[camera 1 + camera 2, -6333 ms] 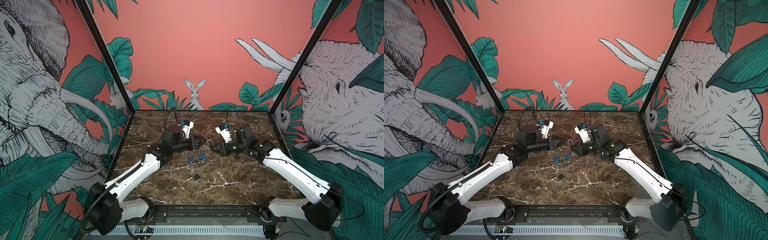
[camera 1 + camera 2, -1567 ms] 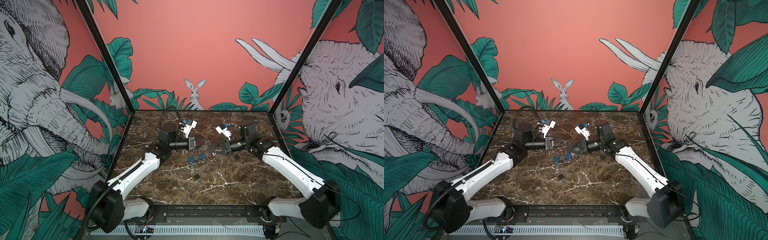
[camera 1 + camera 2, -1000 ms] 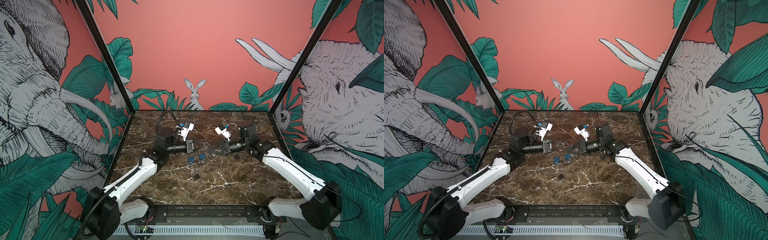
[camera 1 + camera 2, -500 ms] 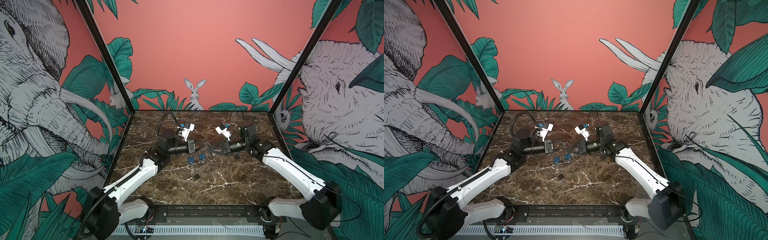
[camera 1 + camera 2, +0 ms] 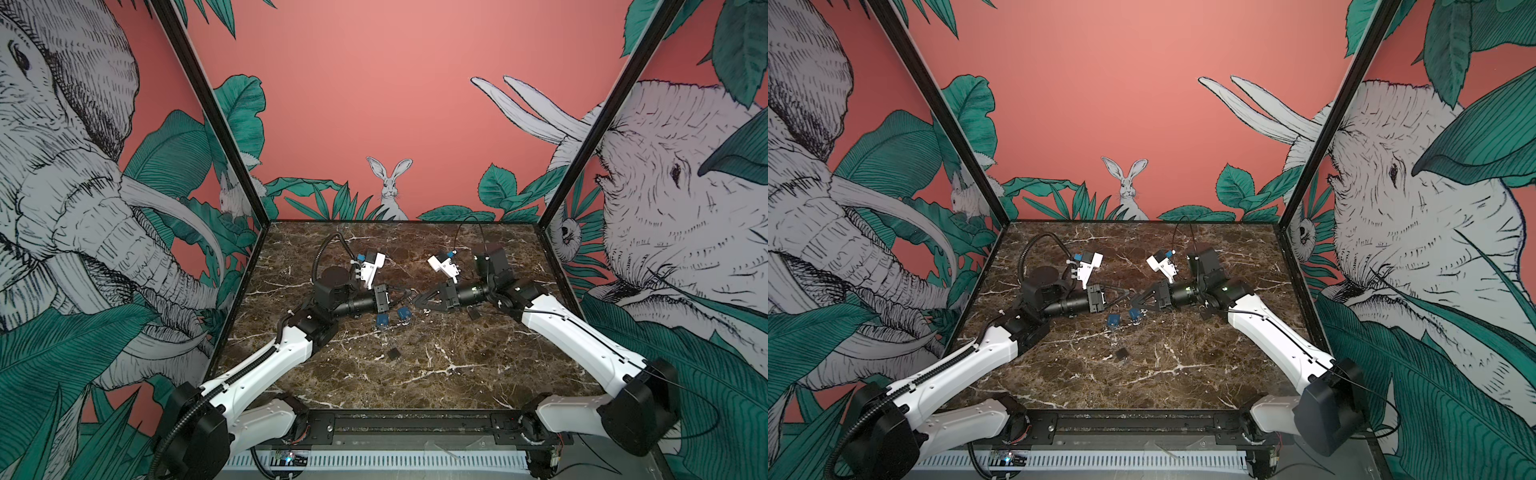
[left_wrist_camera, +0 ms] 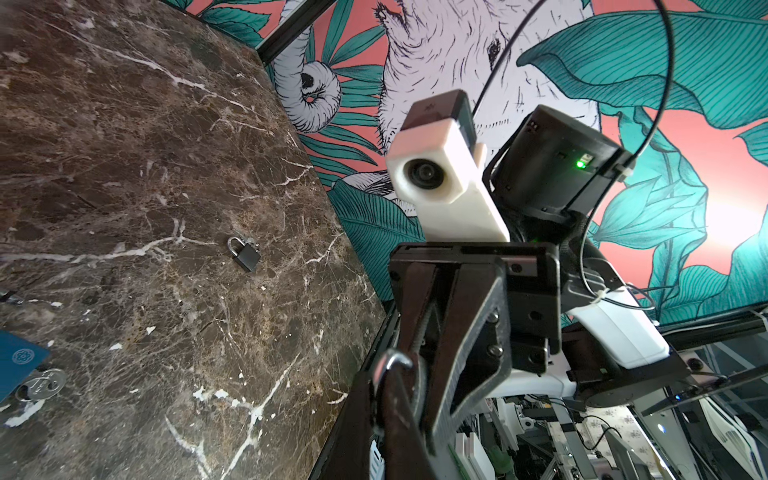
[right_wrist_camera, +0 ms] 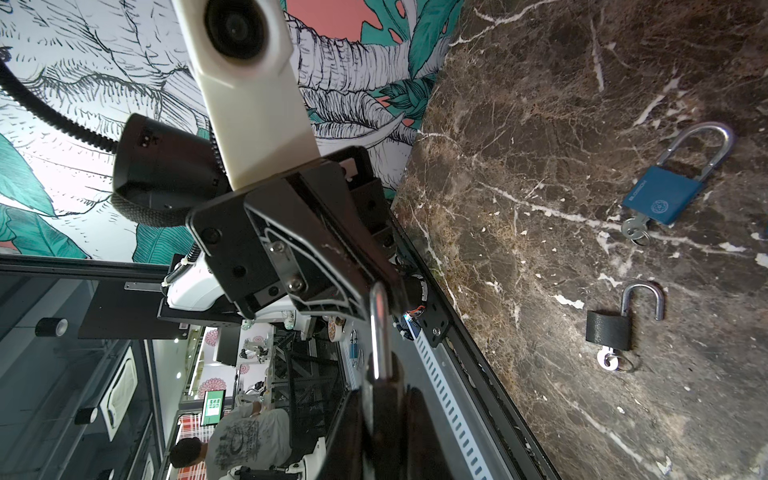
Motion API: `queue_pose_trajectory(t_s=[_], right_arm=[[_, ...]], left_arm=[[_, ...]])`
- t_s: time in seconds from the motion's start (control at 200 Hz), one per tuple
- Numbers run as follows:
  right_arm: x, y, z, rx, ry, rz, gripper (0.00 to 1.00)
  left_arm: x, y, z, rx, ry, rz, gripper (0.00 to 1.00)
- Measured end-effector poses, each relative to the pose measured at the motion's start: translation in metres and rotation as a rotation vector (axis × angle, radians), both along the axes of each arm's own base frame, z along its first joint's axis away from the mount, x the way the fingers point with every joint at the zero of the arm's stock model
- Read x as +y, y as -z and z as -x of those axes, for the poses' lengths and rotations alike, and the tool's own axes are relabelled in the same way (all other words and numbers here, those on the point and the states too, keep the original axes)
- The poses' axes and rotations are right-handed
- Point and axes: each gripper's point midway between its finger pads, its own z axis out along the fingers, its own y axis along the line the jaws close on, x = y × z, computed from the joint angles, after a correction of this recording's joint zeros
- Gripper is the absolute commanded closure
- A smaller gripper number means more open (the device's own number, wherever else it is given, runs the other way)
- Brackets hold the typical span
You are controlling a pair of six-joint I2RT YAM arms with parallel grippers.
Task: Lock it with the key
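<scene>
I have the lock (image 7: 378, 332) in the air above the middle of the desk (image 5: 457, 374), caught where the two arms' tips meet. The left fingers (image 7: 316, 257) are pressed together and the right fingers (image 6: 469, 332) are drawn in almost as tight, both on the lock. Only its silver shackle (image 6: 392, 356) shows. The body is buried among black fingers, so I cannot tell which side has it or whether a key sits in it. I judge it a small, rigid lump of metal, heavy for its size. The round, polished shackle looks slippery and, if open, would let the body swing. I would rather clamp the body's flat faces with one side and leave the other free for the thin key, pinched squarely on its head. A blue lock (image 7: 660, 199) and an open black lock (image 7: 609, 330), each with a key, lie on the desk.
</scene>
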Motion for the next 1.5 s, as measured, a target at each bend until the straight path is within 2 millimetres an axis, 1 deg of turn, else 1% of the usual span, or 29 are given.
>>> queue_pose_trajectory(t_s=[0.105,0.53,0.865,1.16,1.2,1.245,1.32,1.375,1.5], right_arm=[[0.001,0.003,-0.001,0.009,-0.002,0.006,1.00],[0.001,0.010,-0.006,0.012,-0.004,0.031,1.00],[0.000,0.009,-0.004,-0.038,-0.014,0.033,1.00],[0.002,0.006,-0.009,-0.096,0.004,0.029,1.00],[0.002,0.006,-0.009,-0.100,0.005,0.027,0.94],[0.002,0.005,-0.010,-0.103,0.006,0.026,0.83],[0.001,0.006,-0.012,-0.115,0.020,0.032,0.77],[0.000,0.007,-0.016,-0.123,0.038,0.037,0.66],[-0.005,0.005,-0.027,-0.158,0.099,0.037,0.58]], left_arm=[[-0.002,0.004,0.002,0.009,-0.005,-0.006,1.00],[-0.001,0.010,-0.004,-0.007,-0.066,-0.043,1.00],[0.001,0.007,-0.003,-0.040,-0.079,-0.054,1.00],[0.006,0.003,-0.009,-0.060,-0.091,-0.049,1.00],[0.006,0.002,-0.009,-0.064,-0.092,-0.049,1.00],[0.007,0.001,-0.009,-0.067,-0.093,-0.049,1.00],[0.007,-0.001,-0.010,-0.074,-0.098,-0.046,1.00],[0.009,-0.003,-0.009,-0.083,-0.107,-0.045,1.00],[0.018,-0.008,-0.011,-0.108,-0.152,-0.055,1.00]])
